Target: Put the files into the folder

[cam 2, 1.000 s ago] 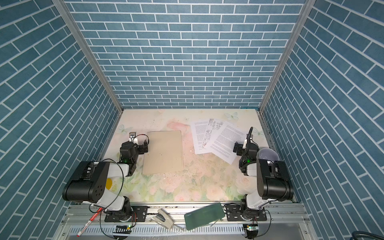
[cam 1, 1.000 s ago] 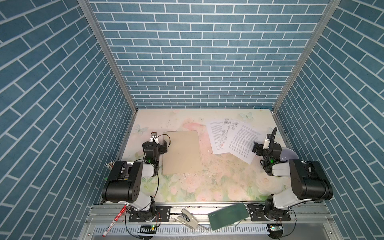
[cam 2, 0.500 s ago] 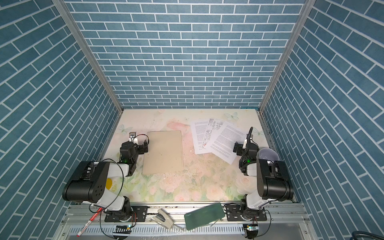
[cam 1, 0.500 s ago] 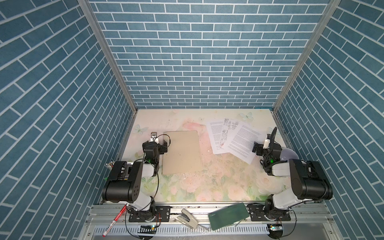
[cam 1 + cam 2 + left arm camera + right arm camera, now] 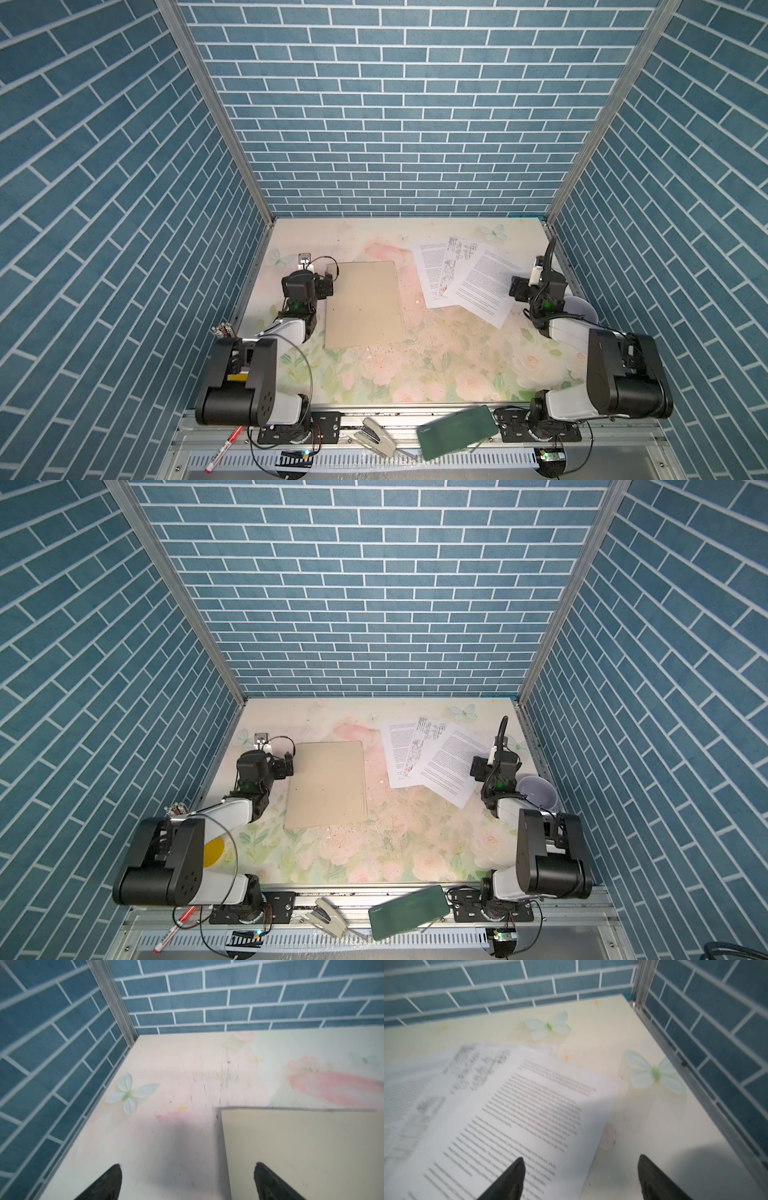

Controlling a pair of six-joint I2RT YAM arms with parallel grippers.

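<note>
The tan folder (image 5: 363, 309) (image 5: 326, 785) lies closed and flat on the left half of the table. The files (image 5: 461, 276) (image 5: 432, 758) are three white sheets fanned out at the back right, a text sheet on top. My left gripper (image 5: 328, 280) (image 5: 188, 1164) is open and raised above the table, straddling the folder (image 5: 301, 1153) at its left edge near the far corner. My right gripper (image 5: 517, 286) (image 5: 580, 1159) is open and straddles the right edge of the top sheet of the files (image 5: 508, 1115), one finger over paper and one over bare table.
A lilac cup (image 5: 536, 791) stands by the right wall behind the right arm. On the front rail lie a dark green case (image 5: 457, 430), a stapler (image 5: 376, 438) and a red pen (image 5: 222, 446). Brick-pattern walls close in on both sides and behind.
</note>
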